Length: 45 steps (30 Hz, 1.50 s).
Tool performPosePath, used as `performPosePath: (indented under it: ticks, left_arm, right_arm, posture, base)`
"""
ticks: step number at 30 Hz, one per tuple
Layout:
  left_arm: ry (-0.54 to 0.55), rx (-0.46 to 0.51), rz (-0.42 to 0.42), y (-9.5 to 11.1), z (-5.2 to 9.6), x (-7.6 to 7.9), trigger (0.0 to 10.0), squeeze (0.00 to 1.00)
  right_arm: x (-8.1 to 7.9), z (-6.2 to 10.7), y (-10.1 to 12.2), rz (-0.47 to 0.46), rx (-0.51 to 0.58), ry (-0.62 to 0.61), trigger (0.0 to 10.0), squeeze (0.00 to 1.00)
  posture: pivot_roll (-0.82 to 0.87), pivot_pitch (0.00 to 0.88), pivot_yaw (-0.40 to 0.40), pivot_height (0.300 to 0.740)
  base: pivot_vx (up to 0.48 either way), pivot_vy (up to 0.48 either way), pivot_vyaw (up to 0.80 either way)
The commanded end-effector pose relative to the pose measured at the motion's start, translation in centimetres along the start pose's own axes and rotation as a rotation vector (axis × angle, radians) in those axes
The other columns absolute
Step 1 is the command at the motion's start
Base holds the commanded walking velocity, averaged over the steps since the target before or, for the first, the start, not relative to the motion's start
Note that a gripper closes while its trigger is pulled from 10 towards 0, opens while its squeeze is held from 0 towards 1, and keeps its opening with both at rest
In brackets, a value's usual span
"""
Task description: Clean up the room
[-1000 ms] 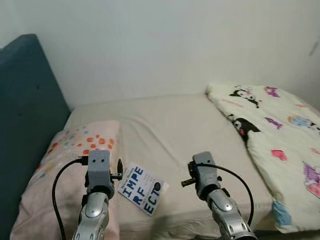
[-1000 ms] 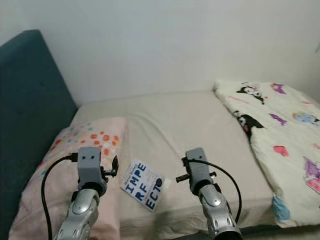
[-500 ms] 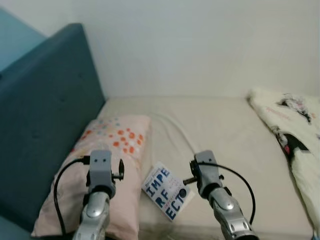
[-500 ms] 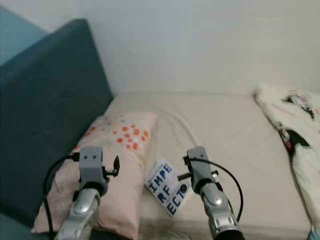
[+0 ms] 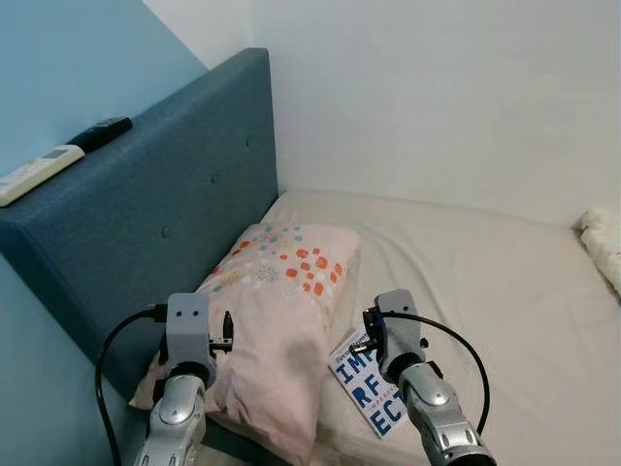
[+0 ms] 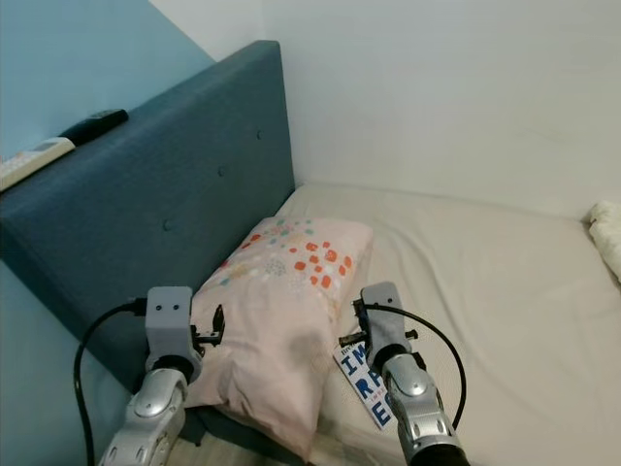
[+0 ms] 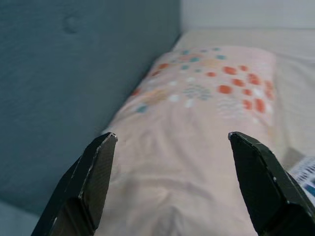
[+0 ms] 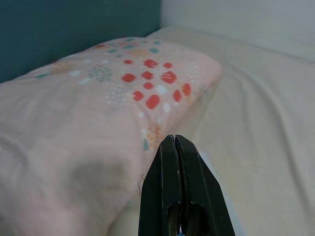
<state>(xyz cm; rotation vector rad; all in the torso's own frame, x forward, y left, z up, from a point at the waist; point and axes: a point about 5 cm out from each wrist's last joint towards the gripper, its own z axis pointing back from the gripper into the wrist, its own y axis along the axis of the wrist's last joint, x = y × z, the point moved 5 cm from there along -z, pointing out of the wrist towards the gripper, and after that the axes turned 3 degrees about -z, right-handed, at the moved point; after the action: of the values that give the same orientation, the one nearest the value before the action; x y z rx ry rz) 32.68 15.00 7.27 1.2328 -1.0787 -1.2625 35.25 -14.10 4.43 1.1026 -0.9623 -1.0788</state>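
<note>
While I hold both arms over the near edge of the bed, this is how I read it:

Left gripper (image 7: 172, 142): fingers spread wide, holding nothing; the pink pillow (image 7: 206, 128) lies just ahead of the tips, framed between them.

Right gripper (image 8: 175, 147): fingers pressed together, with nothing between them that I can see; the pillow is beyond the tips and off to one side.

Book (image 5: 374, 393): a thin white paperback with blue lettering, flat on the beige sheet (image 5: 505, 291), just below and beside the right fingers, its edge next to the pillow.

How the book should handle: I judge it light, fairly stiff and flat on soft bedding, so I would nip a free corner or the long edge away from the pillow.

Pillow: soft and bulky; I'd pinch a corner.

Headboard (image 5: 155, 233): two remotes (image 5: 39, 165) rest on its top ledge, well beyond the left fingers.

Containers: I make out none.
</note>
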Motion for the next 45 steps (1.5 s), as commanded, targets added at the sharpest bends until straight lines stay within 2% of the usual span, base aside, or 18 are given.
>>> performPosePath:
  ticks: [1,8,17,19,31,35,39,40,45]
  left_arm:
    - [-0.018,-0.009,-0.032,-0.2,0.0,0.4,10.0,0.0]
    - [-0.045,-0.05,-0.086,-0.8,-0.3,0.9,10.0,0.0]
    - [-0.07,-0.087,-0.055,-1.4,-0.5,1.5,10.0,0.0]
    - [-0.062,-0.085,-0.019,-1.2,-0.7,1.5,10.0,0.0]
    - [-0.067,-0.078,-0.048,-1.3,-0.7,1.1,10.0,0.0]
    - [-0.098,-0.067,-0.032,-1.2,-0.4,1.4,10.0,0.0]
    - [-0.121,-0.078,-0.057,-1.6,-0.2,1.6,10.0,0.0]
    - [-0.136,-0.082,-0.033,-1.7,0.0,1.8,10.0,0.0]
    - [-0.172,-0.081,-0.019,-1.7,0.4,2.2,10.0,0.0]
  right_arm:
    - [0.4,0.3,-0.6,-0.015,-0.014,-0.019,10.0,0.0]
    - [0.8,0.4,-0.7,-0.019,-0.017,-0.033,10.0,0.0]
    - [1.8,0.2,-0.9,-0.031,-0.044,-0.079,10.0,0.0]
    - [2.2,0.1,-0.8,-0.035,-0.046,-0.091,10.0,0.0]
    - [2.5,0.1,-1.2,-0.028,-0.077,-0.108,10.0,0.0]
    - [2.5,0.2,-1.3,-0.045,-0.07,-0.109,10.0,0.0]
    - [2.6,0.2,-1.3,-0.044,-0.071,-0.117,10.0,0.0]
    - [2.6,0.3,-1.3,-0.044,-0.069,-0.117,10.0,0.0]
    - [2.5,0.5,-1.4,-0.043,-0.069,-0.114,10.0,0.0]
  posture:
    - [-0.04,0.082,-0.003,0.734]
    - [-0.04,0.084,-0.002,0.734]
    - [-0.05,0.083,-0.002,0.734]
    - [-0.05,0.085,-0.003,0.734]
    - [-0.05,0.089,-0.008,0.734]
    - [-0.05,0.089,-0.008,0.714]
    - [-0.05,0.087,-0.007,0.699]
    - [-0.05,0.09,-0.008,0.689]
    - [-0.05,0.089,-0.009,0.669]
  base:
    - [0.0,0.0,0.0]
    - [0.0,-0.206,0.0]
    - [0.0,-0.053,0.0]
    - [0.0,0.0,0.0]
    - [0.0,0.0,0.0]
    - [0.0,0.0,0.0]
    - [0.0,0.0,0.0]
    - [0.0,0.0,0.0]
    - [0.0,0.0,0.0]
